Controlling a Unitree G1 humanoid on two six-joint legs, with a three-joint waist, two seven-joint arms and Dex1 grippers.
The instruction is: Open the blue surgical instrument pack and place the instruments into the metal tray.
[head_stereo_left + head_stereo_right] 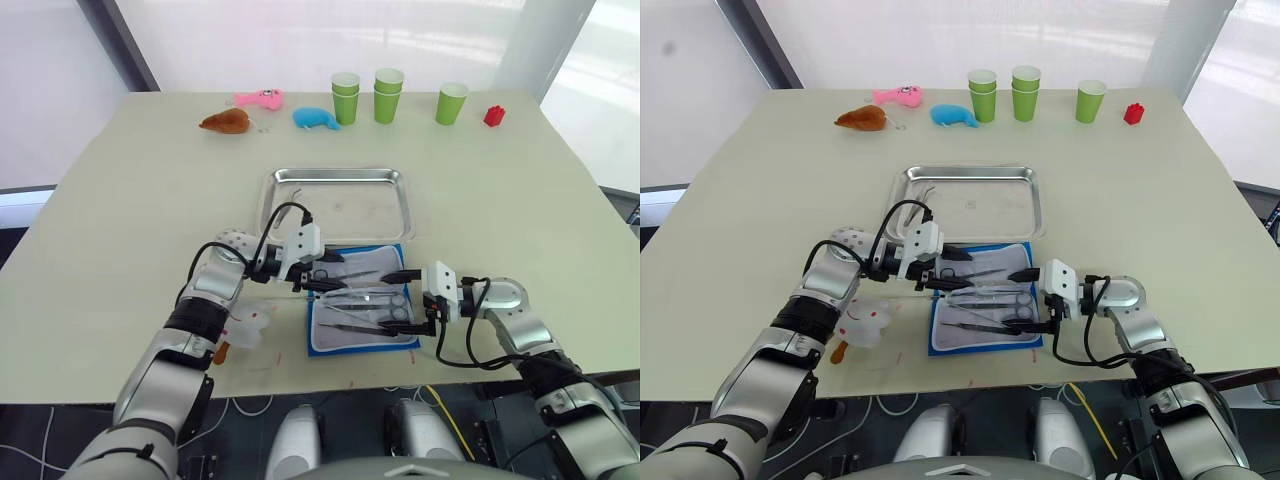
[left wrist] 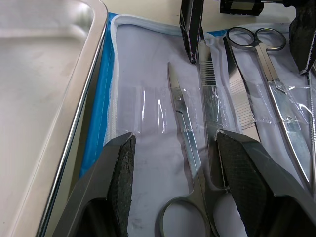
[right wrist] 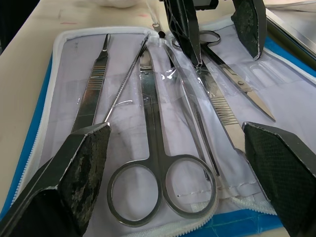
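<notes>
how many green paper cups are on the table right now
5 rims visible, in three spots along the table's far edge: a stack of two on the left, a second stack of two beside it, and a single cup to the right. Stacks may hide more nested cups.

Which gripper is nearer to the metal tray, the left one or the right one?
Left. The left gripper hovers over the open pack's edge beside the metal tray; the right gripper is over the pack's opposite side, farther away.

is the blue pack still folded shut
No, the blue surgical instrument pack lies spread open on the table, its pale lining up with scissors tucked under clear straps.
</notes>
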